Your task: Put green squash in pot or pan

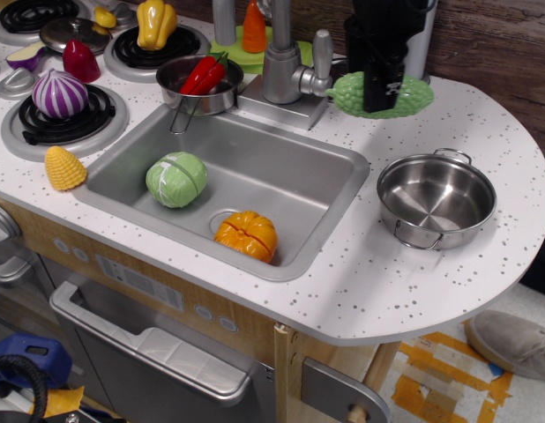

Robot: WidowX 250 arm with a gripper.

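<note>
The green squash, light green and bumpy, hangs crosswise in my black gripper, which is shut on its middle. It is lifted a little above the white speckled counter, behind the sink's right corner, and casts a shadow below. The empty steel pan with two handles stands on the counter in front and to the right of the gripper, apart from it.
The sink holds a round green cabbage ball and an orange pumpkin. The faucet stands just left of the gripper. A small pot with a red pepper, corn and a purple onion are at the left.
</note>
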